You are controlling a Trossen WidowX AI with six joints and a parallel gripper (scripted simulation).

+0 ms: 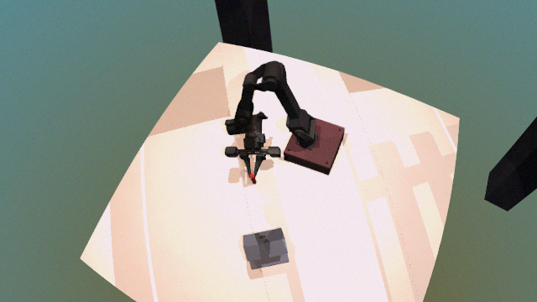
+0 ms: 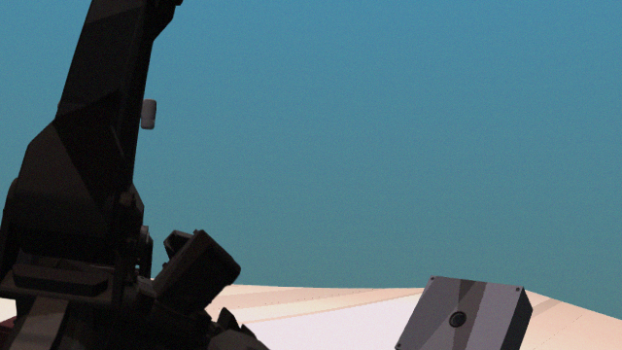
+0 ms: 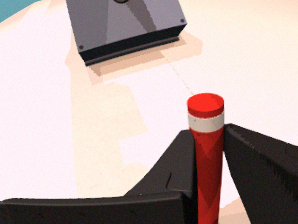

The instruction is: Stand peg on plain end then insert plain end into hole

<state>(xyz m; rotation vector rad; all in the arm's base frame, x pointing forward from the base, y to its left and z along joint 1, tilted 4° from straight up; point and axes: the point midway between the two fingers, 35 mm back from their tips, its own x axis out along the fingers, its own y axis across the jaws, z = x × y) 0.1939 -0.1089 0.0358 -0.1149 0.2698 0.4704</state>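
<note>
My gripper (image 1: 252, 169) (image 3: 206, 137) has the red peg (image 1: 252, 179) (image 3: 208, 165) pinched, white band up by the fingertips, presumably keeping the plain end free for the hole (can't tell if it touches the table). Sloped panel (image 1: 274, 243) (image 2: 439, 306) (image 3: 100, 25) sits apart.

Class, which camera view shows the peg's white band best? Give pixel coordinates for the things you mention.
The wrist view: the band (image 3: 206, 123) wraps the red peg (image 1: 253, 179) (image 3: 207, 160) close up. The top view shows the peg tiny, its band indistinct; the exterior view shows neither.
</note>
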